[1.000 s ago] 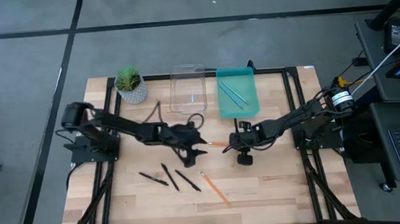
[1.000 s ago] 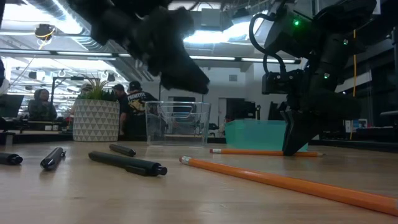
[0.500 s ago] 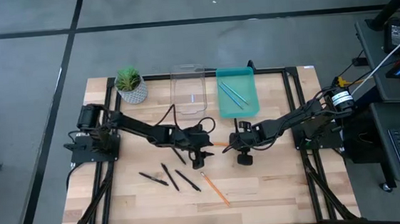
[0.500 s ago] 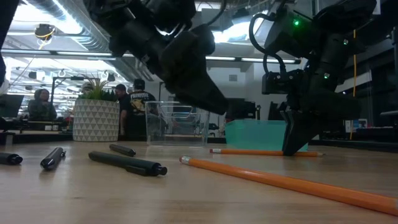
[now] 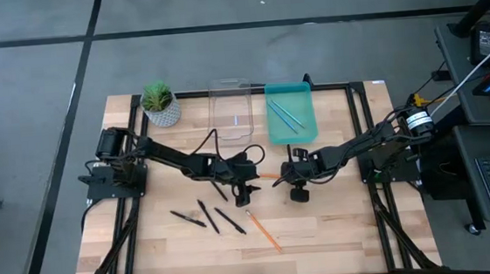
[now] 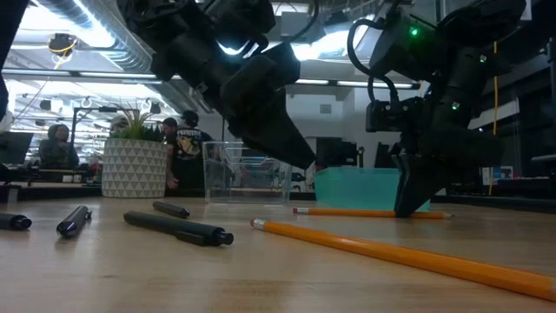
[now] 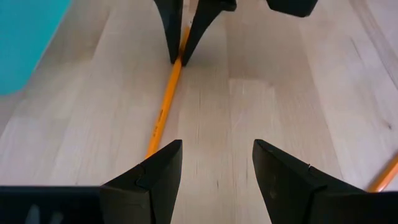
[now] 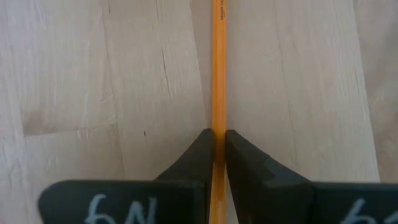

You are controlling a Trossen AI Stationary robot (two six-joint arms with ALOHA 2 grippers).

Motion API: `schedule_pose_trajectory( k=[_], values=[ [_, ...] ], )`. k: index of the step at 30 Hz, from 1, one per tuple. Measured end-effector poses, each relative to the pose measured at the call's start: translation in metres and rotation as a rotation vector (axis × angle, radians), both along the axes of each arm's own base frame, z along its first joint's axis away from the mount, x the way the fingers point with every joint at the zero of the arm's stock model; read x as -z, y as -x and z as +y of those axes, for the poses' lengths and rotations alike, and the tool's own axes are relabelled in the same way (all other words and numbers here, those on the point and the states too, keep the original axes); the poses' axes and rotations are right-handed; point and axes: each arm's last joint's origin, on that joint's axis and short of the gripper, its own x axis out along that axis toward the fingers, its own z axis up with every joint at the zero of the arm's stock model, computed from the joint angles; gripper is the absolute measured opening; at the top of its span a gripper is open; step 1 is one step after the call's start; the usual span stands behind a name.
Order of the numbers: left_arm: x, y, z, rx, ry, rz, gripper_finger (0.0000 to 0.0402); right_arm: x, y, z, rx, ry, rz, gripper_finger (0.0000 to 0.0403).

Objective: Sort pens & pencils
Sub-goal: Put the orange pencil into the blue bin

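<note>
On the pale wooden table (image 5: 322,227), three thin black pens (image 5: 207,217) lie left of centre and a fourth (image 5: 220,192) lies by the left gripper (image 5: 248,192), which hovers with fingers spread wide and holding nothing; a long orange pencil (image 5: 262,231) lies loose in front; the right gripper (image 5: 281,177) pinches a second orange pencil (image 8: 218,68) flat on the wood; two light blue pencils (image 5: 283,114) rest in the teal tray (image 5: 304,125).

Pale wood, dark plastic

The table (image 5: 322,227) is light, matt wood with visible grain. The pencil (image 8: 218,68) has a smooth orange coat; the fingers (image 7: 155,177) look matt black plastic. One bin (image 5: 230,112) is clear, glossy plastic.
</note>
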Motion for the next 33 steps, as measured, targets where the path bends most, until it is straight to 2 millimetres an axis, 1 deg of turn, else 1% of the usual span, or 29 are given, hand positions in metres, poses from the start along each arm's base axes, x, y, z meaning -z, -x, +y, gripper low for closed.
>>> schedule_pose_trajectory(
  k=[4,10,14,17,24,31,33],
  values=[
    [0.002,0.002,0.0,-0.003,-0.005,0.029,0.019,0.0,0.0,0.0,-0.012,0.004,0.001,0.0041],
    [0.002,0.002,0.0,-0.019,-0.017,0.025,0.019,0.0,0.0,0.0,-0.032,0.012,0.003,0.0041],
    [0.008,0.002,-0.001,-0.023,-0.018,0.044,0.019,0.0,0.0,0.0,-0.038,0.014,0.004,0.0041],
    [0.006,0.001,-0.001,-0.026,-0.019,0.028,0.019,0.0,0.0,0.0,-0.033,0.011,0.004,0.0041],
    [0.008,0.002,0.0,-0.036,-0.03,0.056,0.019,0.0,0.0,0.0,-0.149,0.041,0.013,0.0041],
    [0.008,0.002,0.0,-0.039,-0.03,0.055,0.019,0.0,-0.001,0.0,-0.158,0.041,0.009,0.0041],
    [0.014,0.001,0.0,-0.044,-0.034,0.063,0.019,0.0,-0.001,0.001,-0.163,0.036,0.005,0.0041]
  ],
)
